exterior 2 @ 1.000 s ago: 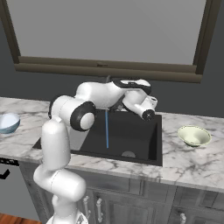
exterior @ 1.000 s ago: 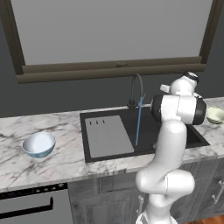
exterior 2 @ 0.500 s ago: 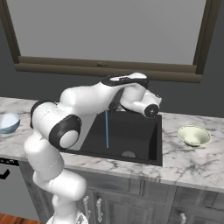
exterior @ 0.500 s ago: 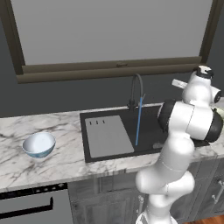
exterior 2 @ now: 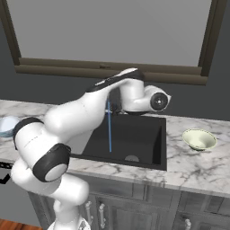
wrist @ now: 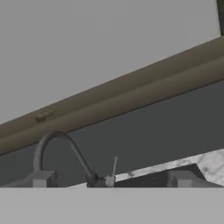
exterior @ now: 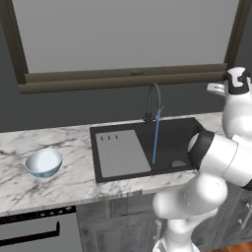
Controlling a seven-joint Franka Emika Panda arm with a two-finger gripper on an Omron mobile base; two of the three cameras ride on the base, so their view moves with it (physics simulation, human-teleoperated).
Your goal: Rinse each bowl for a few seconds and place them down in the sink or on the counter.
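Hand view: fingers (wrist: 109,180) spread apart, empty, faucet (wrist: 61,151) between them.

A wide window (exterior: 128,34) with a brown sill (exterior 2: 108,69) fills the dark grey wall (exterior: 74,106) (flat, even light); dark cabinets (exterior 2: 148,202) stand below.

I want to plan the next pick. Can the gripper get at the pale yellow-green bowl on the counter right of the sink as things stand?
Probably yes. The pale yellow-green bowl sits alone and upright on the counter beside the sink, with nothing over it. The gripper is open and empty, but it points toward the window, so it must turn down first.
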